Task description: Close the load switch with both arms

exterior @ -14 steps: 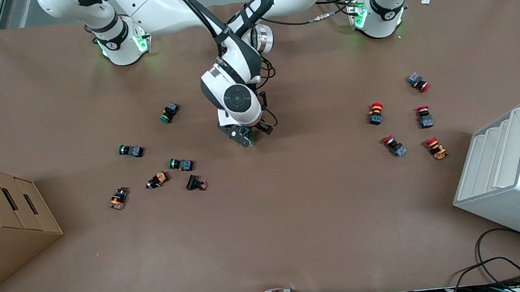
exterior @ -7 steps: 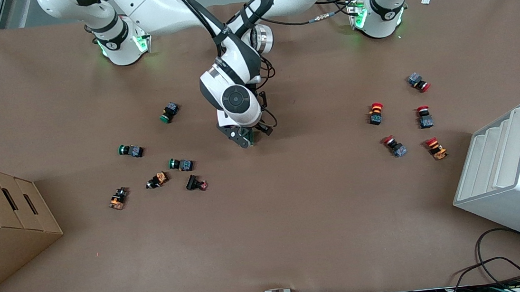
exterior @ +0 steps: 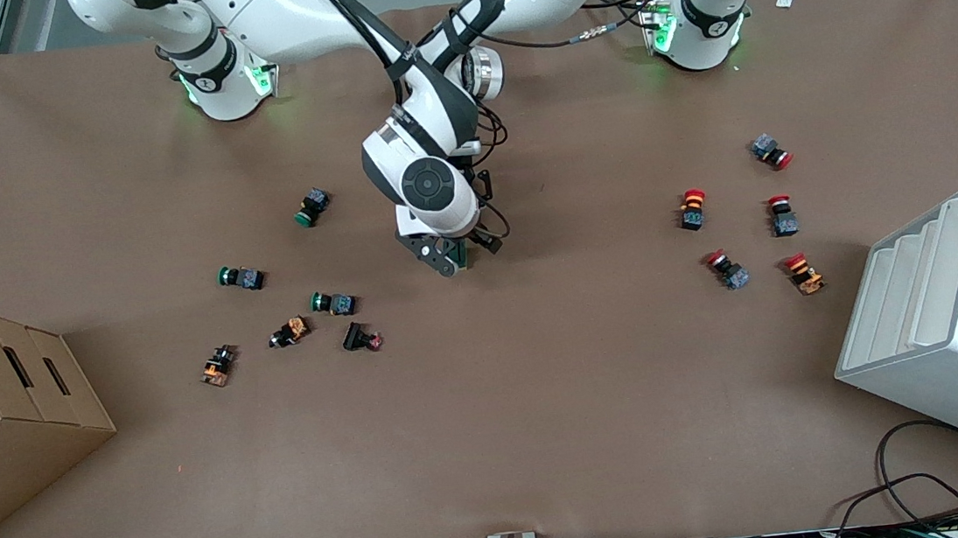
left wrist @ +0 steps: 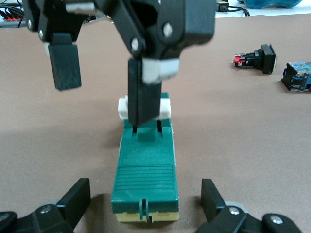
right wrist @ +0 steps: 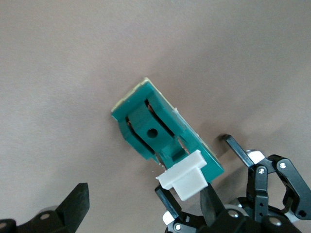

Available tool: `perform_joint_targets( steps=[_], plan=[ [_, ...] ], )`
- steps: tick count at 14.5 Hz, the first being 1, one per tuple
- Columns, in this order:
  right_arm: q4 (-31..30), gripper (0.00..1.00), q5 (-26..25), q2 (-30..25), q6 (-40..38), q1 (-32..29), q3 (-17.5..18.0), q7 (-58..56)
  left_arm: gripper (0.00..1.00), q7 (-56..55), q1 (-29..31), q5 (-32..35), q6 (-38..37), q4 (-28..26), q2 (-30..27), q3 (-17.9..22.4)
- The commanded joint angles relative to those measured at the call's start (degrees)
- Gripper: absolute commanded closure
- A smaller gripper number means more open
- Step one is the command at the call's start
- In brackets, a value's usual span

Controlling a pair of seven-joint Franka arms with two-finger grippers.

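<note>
The dark green load switch [exterior: 463, 256] lies mid-table and shows in the left wrist view [left wrist: 145, 170] and the right wrist view [right wrist: 150, 126]. Its white lever [right wrist: 187, 179] sticks out at one end. My right gripper [exterior: 443, 262] is over the lever end, open, with one finger [left wrist: 143, 92] set against the lever. My left gripper [left wrist: 145, 189] is open. Its fingers stand on either side of the switch's cream end without touching it. In the front view the left gripper [exterior: 483, 240] is mostly hidden under the right arm.
Green and orange push buttons [exterior: 333, 303] lie toward the right arm's end, red-capped ones [exterior: 725, 267] toward the left arm's end. A cardboard box [exterior: 1, 412] and a white bin [exterior: 950, 320] stand at the table's two ends.
The right arm's hand has shifted slightly toward the right arm's end of the table. The switch and the left gripper stay in place.
</note>
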Motion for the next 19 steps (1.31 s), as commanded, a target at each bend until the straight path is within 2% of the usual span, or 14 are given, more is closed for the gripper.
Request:
perform_joint_targets(
  steps=[1, 11, 19],
  plan=[
    [2.7, 0.0, -0.4, 3.2, 3.3, -1.3, -0.5, -2.7, 0.0, 0.0, 0.1, 0.8, -0.5, 1.4, 1.7, 0.1],
    [5.1, 0.0, -0.1, 4.5, 3.3, -4.3, -0.6, -5.0, 0.0, 0.0, 0.2, 0.8, -0.5, 1.4, 1.7, 0.1],
    [9.7, 0.0, 0.3, 8.5, 3.2, -5.2, -0.6, -4.5, 0.0, 0.2, 0.2, 0.9, -0.5, 1.7, 1.7, 0.1]
  ],
)
